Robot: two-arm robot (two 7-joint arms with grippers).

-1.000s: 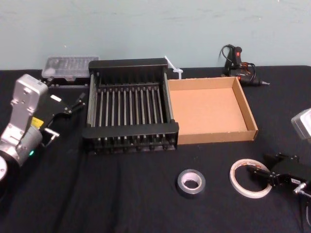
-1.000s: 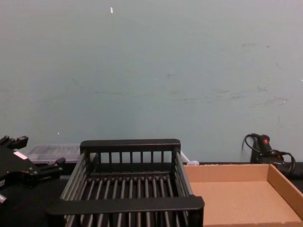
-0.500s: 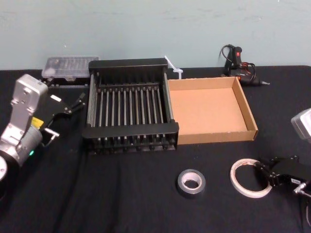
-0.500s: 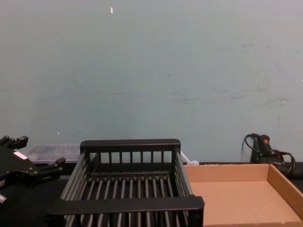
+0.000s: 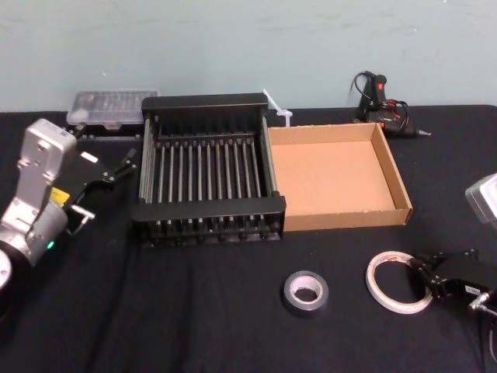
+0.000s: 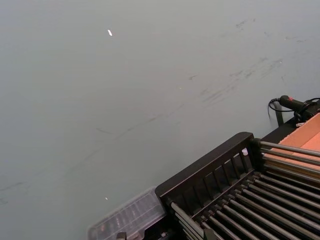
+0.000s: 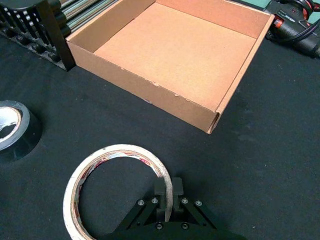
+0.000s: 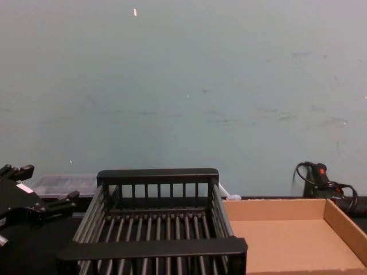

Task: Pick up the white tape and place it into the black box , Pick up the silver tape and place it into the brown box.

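Note:
The white tape (image 5: 373,280) lies flat on the black cloth at the front right. My right gripper (image 5: 423,272) is shut on its near-right rim, one finger inside the ring and one outside; the right wrist view shows the gripper (image 7: 168,192) pinching the tape's band (image 7: 120,148). The silver tape (image 5: 304,291) sits to its left, also in the wrist view (image 7: 12,130). The black box (image 5: 210,208) stands mid-table, with the brown box (image 5: 342,219) against its right side. My left gripper (image 5: 107,189) hovers open left of the black box.
A clear plastic case (image 5: 111,105) lies behind the black box at the back left. A black glue gun (image 5: 384,105) with its cable rests at the back right, beyond the brown box. Bare black cloth stretches across the front.
My right gripper's fingers have closed onto the white tape's rim, and the roll has shifted slightly. The left arm has not moved.

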